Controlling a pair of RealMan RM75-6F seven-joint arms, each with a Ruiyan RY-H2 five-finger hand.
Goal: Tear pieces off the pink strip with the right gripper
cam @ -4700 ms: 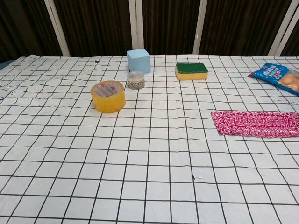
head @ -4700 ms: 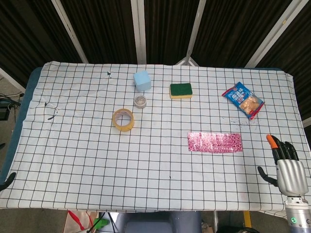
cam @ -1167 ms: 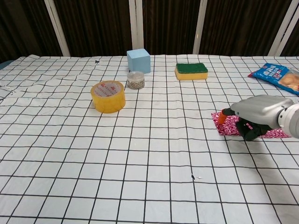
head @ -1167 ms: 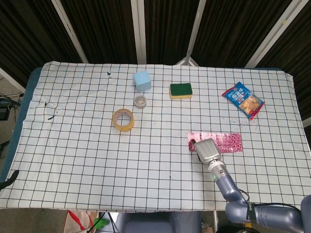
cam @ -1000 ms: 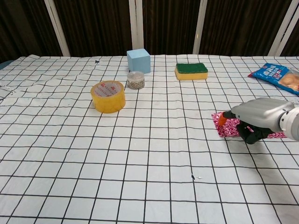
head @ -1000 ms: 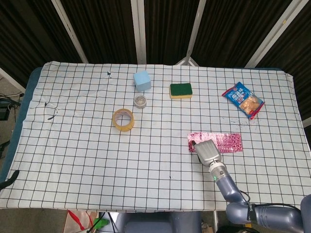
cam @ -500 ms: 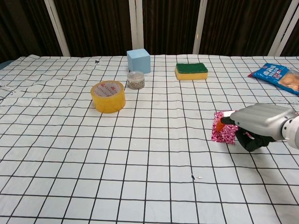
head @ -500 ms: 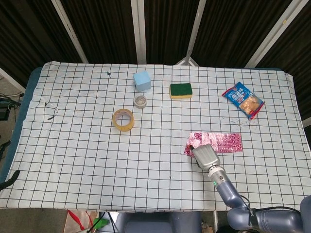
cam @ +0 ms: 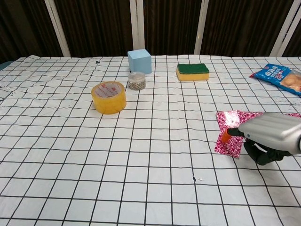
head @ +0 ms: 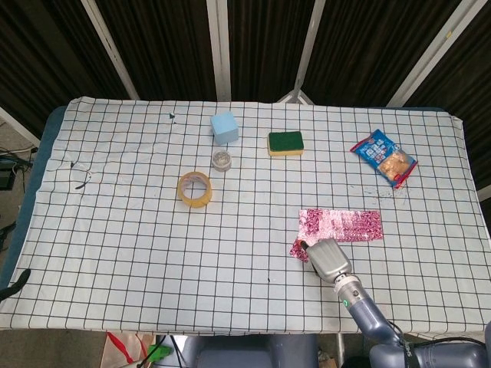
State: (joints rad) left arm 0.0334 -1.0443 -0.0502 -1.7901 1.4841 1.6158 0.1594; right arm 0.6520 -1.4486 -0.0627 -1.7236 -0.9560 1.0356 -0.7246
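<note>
The pink foil strip lies on the checked cloth at the right, lengthwise left to right. Its left end is pulled toward the front edge. My right hand is just in front of that end and pinches it, an orange fingertip pressing on the foil. In the chest view the silver back of the right hand covers the middle of the strip. Whether the pulled end is torn free, I cannot tell. A finger of the left hand shows at the left edge of the head view.
A yellow tape roll, a small clear jar, a light blue cube and a green-and-yellow sponge sit further back. A blue snack bag lies at the back right. The table's front edge is near the hand.
The right hand came in from the right edge and took hold of the strip's left end. Over the last second it has drawn that end toward the front edge, bending it away from the rest.
</note>
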